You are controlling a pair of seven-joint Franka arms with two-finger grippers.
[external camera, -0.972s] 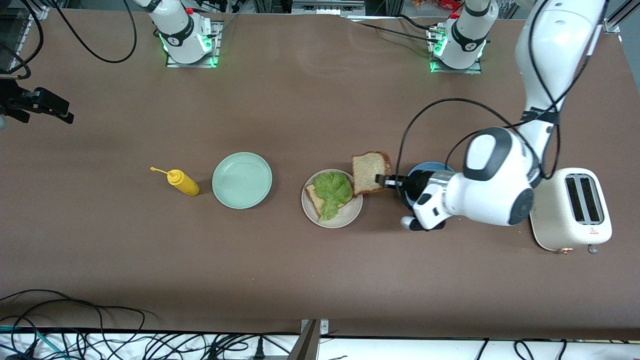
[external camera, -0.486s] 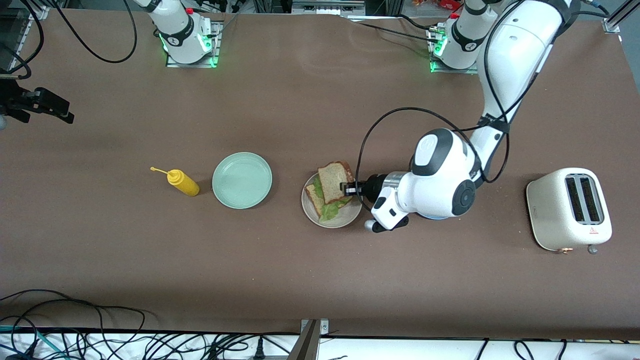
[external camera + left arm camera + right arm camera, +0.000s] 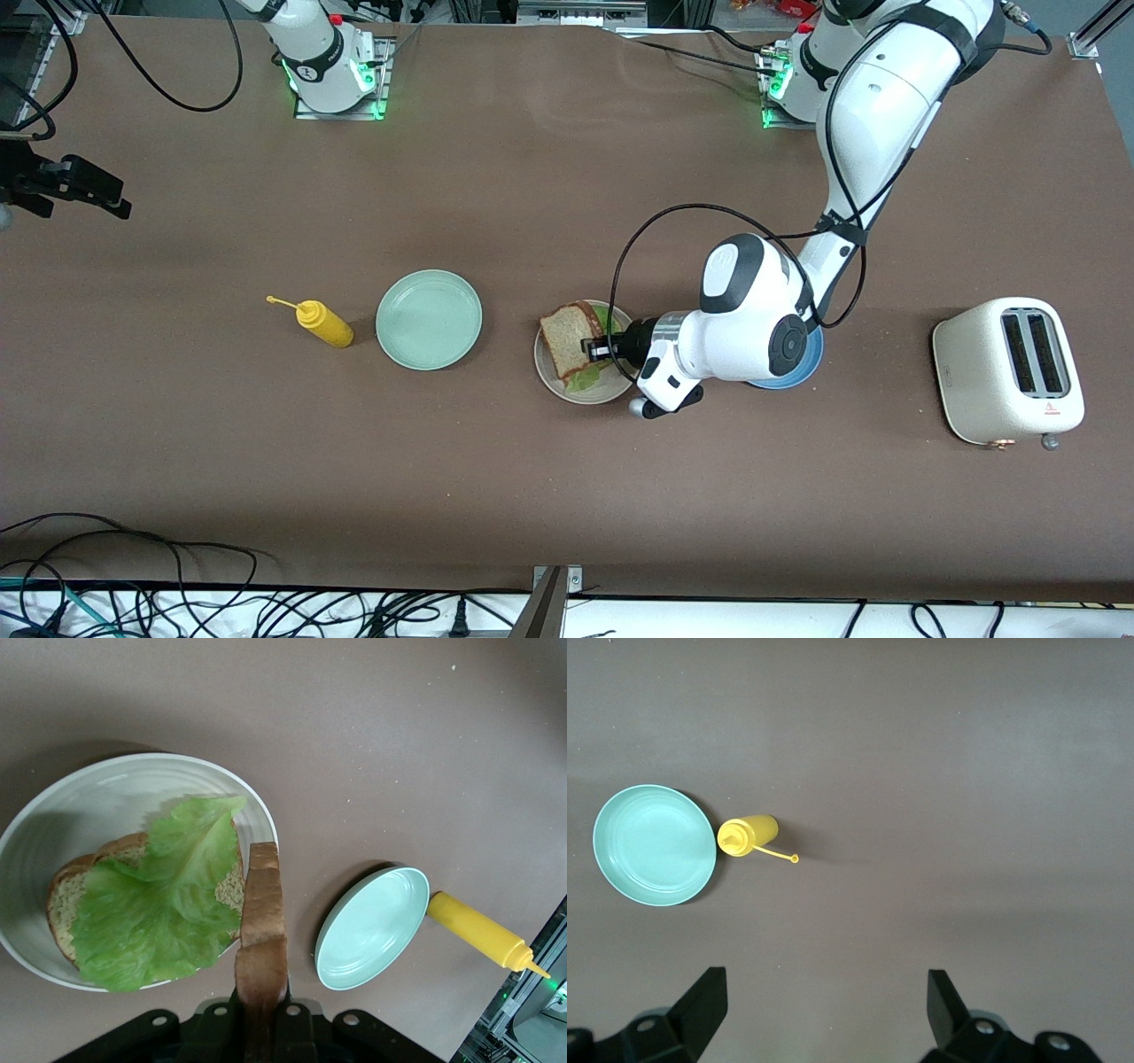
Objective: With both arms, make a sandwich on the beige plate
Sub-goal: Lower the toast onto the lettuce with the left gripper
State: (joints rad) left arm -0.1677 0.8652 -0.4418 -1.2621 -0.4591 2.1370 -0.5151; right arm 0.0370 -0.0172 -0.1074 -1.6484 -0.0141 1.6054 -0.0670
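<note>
Bread slice (image 3: 567, 340) gripped edge-on in the left hand (image 3: 592, 347) now hangs directly over the beige plate (image 3: 611, 390) at mid-desk, above the lettuce (image 3: 159, 895) and bottom slice (image 3: 62, 904). A second earlier it hovered off the plate's 1 o'clock edge, over bare desk; the sandwich seems one release from complete. Blue plate (image 3: 802, 368) sits at the beige plate's 3 o'clock, mint-green plate (image 3: 429, 319) and mustard bottle (image 3: 323, 323) at 9. Right hand (image 3: 824, 1010) waits open, high above them.

The tabletop (image 3: 532, 496) is lit evenly and brightly from above; short soft shadows are cast, and green glow is seen at both bases.
</note>
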